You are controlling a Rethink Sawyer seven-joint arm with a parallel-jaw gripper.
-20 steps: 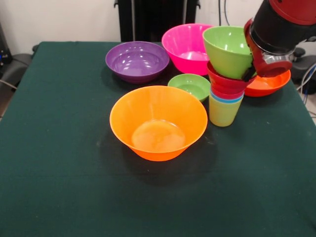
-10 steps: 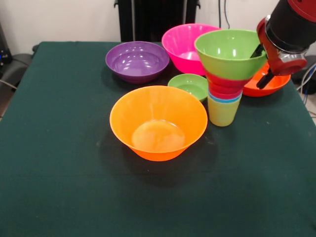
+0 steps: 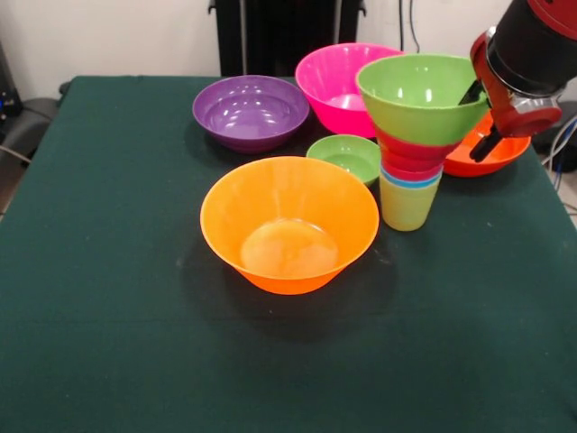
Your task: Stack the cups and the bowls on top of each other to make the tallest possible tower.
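1. The tower stands on the dark green cloth-covered table, just beside the big glossy orange plastic bowl, on that bowl's side toward the robot arm.
2. Lowest is the translucent yellow-green plastic cup. A thin band of the blue cup shows above it, then red layers that I cannot separate into cup and bowl, and on top the glossy lime green plastic bowl, sitting level and upright.
3. The robot's black-fingered claw hangs at the lime green bowl's rim, on the side away from the orange bowl. One finger is at the rim and the other lower outside the wall, so the fingers look spread apart and not clamped. I judge the bowl to be released.
4. Not yet stacked: the big orange bowl; the small glossy green bowl, between the orange bowl and the tower; the glossy purple bowl and the big pink bowl, both beyond the orange bowl; and the red-orange bowl, behind the tower and partly hidden by the claw.
5. By my reckoning about half the pieces are in, with five bowls left. The wide ones will make the funnel top-heavy on that narrow cup.
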